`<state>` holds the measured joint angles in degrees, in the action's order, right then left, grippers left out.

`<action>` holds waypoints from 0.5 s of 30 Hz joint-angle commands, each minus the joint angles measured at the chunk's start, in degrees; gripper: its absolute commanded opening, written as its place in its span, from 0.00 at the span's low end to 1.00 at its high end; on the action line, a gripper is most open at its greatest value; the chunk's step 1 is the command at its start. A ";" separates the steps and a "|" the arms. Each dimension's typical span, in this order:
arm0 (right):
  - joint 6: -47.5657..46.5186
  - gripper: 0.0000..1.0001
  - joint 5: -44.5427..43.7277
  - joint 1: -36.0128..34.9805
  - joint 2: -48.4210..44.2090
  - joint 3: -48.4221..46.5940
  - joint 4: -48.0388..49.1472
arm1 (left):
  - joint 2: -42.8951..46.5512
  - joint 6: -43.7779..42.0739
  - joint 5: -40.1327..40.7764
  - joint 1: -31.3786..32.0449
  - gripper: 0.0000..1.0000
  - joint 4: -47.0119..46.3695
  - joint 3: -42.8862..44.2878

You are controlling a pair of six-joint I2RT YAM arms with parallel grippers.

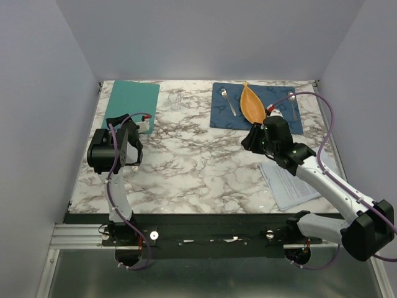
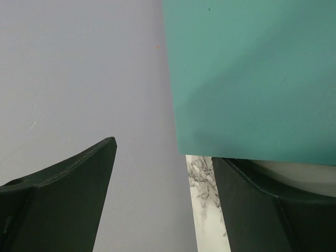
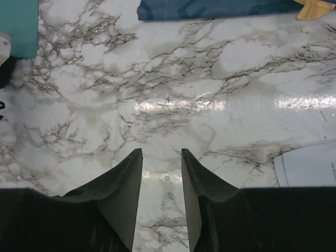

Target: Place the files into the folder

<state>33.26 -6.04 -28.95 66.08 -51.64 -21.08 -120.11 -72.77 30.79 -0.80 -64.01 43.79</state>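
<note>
The files [image 1: 291, 183] lie flat by the near right edge of the marble surface [image 1: 198, 167], partly under the right arm. Past them, mid-surface, the right gripper [image 3: 161, 152] hangs with its 2 fingers only a narrow gap apart and nothing between them. Toward the far left corner, the left gripper [image 2: 164, 149] is spread wide at the near edge of the closed teal folder [image 1: 130, 102], while a blue placemat [image 1: 282, 115] with a wooden dish [image 1: 251, 102] sits at the far right.

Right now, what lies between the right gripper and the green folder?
Only bare marble table separates the right gripper from the folder, as the right wrist view shows.
</note>
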 commanded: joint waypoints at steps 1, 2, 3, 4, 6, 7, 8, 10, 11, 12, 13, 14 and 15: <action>1.20 0.44 -3.36 -0.67 -1.22 -1.27 -1.77 | -2.76 1.84 -1.69 -0.34 0.89 2.31 1.73; 1.37 0.44 -3.53 -0.76 -1.22 -1.19 -1.77 | -2.76 2.11 -1.61 -0.34 0.89 2.57 2.26; 1.72 0.44 -3.97 -0.84 -1.40 -1.01 -1.68 | -2.84 2.37 -1.52 -0.26 0.89 3.27 2.70; 1.81 0.44 -4.32 -1.19 -1.48 -0.92 -1.60 | -2.84 2.55 -1.26 -0.34 0.89 3.54 3.31; 2.07 0.43 -5.37 -1.55 -2.01 -0.49 -1.33 | -2.67 2.90 -1.08 -0.26 0.89 3.63 3.76; 2.08 0.43 -5.82 -1.90 -2.19 -0.31 -1.16 | -2.49 3.68 -0.99 -0.34 0.89 3.54 4.11; 2.16 0.43 -6.17 -2.16 -2.27 -0.13 -0.98 | -2.23 3.95 -0.82 -0.34 0.89 3.54 4.20; 2.25 0.43 -7.14 -2.60 -2.80 0.13 -0.72 | -1.53 5.00 -0.64 -0.34 0.89 3.71 4.81; 2.25 0.43 -7.40 -2.78 -2.72 0.05 -0.54 | -1.44 6.05 -0.20 -0.34 0.89 3.63 5.07; 2.25 0.42 -7.93 -2.87 -2.89 0.05 -0.54 | -0.92 6.67 0.15 -0.26 0.89 3.71 5.34; 2.17 0.42 -8.11 -3.04 -2.80 0.05 -0.54 | -0.74 7.29 0.33 -0.34 0.89 3.72 5.78; 2.08 0.42 -8.28 -3.22 -2.80 0.05 -0.45 | -0.65 8.43 0.76 -0.34 0.89 3.72 6.04; 2.08 0.41 -8.80 -3.22 -2.89 -0.04 -0.45 | -0.39 8.96 0.94 -0.26 0.89 3.98 6.22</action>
<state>34.94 -11.03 -31.51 64.14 -51.64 -21.26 -121.30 -68.95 30.81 -0.80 -60.49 48.49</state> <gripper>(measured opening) 0.419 0.887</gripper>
